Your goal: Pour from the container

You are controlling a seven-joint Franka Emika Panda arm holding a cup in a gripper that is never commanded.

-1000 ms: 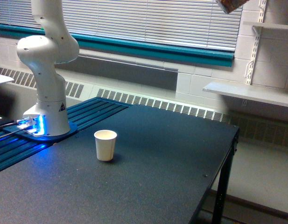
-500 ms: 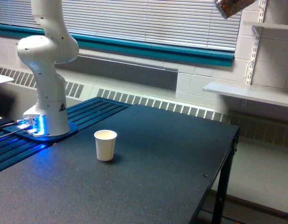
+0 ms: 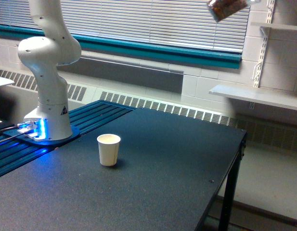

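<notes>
- Container (image 3: pixel 226 8) sits at the very top edge of the exterior view, right of centre, high above the table (image 3: pixel 153 178) and tilted, brown granular bits showing through its clear wall.
- You can't see the gripper: it's cut off by the top of the frame, so I cannot tell whether your jaws are spread or pinching the container.
- Your arm's white base and lower links (image 3: pixel 46 82) stand at the far left of the table, blue light glowing at the foot.
- White paper cup (image 3: pixel 109 149) stands upright on the table, left of centre, near the base but apart from it, mouth open upward.
- Container is well apart from the paper cup: far up and off to the exterior view's right of it, not over it.
- Table top is dark and speckled; its right edge and one leg show at the exterior view's right.
- Behind, you've got closed window blinds (image 3: pixel 153 21) over a teal sill (image 3: pixel 158 50), a radiator grille along the wall below.
- White wall shelf (image 3: pixel 256 96) on brackets at the far right, past the table edge.
</notes>
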